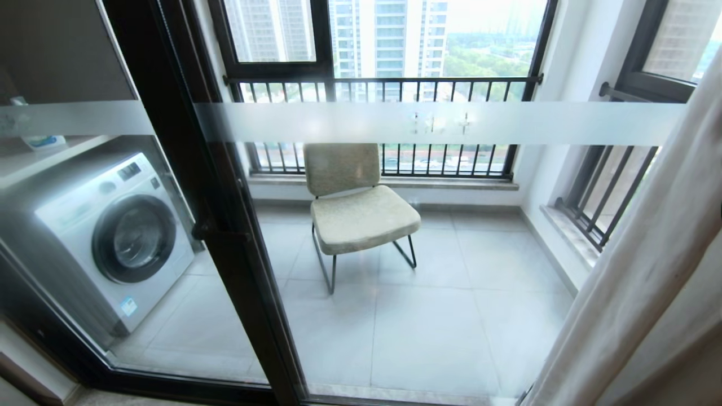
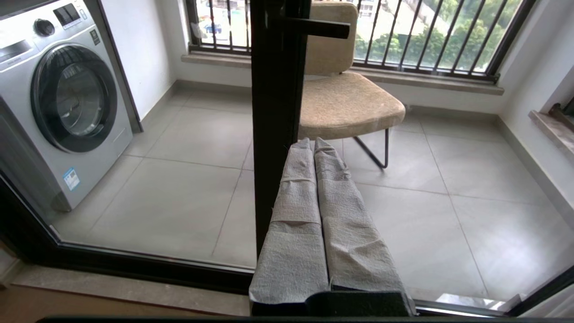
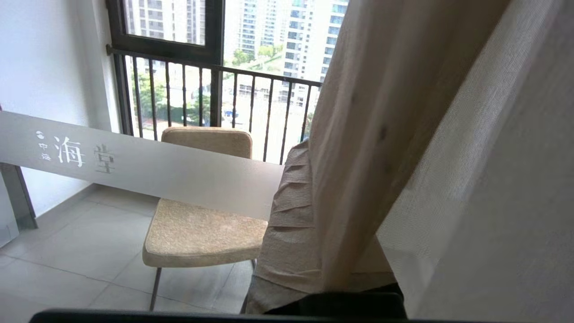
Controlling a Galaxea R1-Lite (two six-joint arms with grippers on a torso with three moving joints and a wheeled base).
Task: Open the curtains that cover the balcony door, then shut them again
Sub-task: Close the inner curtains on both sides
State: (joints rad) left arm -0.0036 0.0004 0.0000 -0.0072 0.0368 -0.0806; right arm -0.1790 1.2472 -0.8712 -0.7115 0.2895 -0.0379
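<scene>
Curtains: gathered at 4 o'clock in head view, balcony door uncovered. Right gripper: fingers pinched on a curtain fold. Left gripper: fingers pressed together, empty, before the door frame.

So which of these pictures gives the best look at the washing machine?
The left wrist view: the washing machine shows clearly there, with its round door, knob and control panel. The head view also has the washing machine, but seen through the balcony door glass, dimmer. The right wrist view shows only a sliver of it, at the left edge.
</scene>
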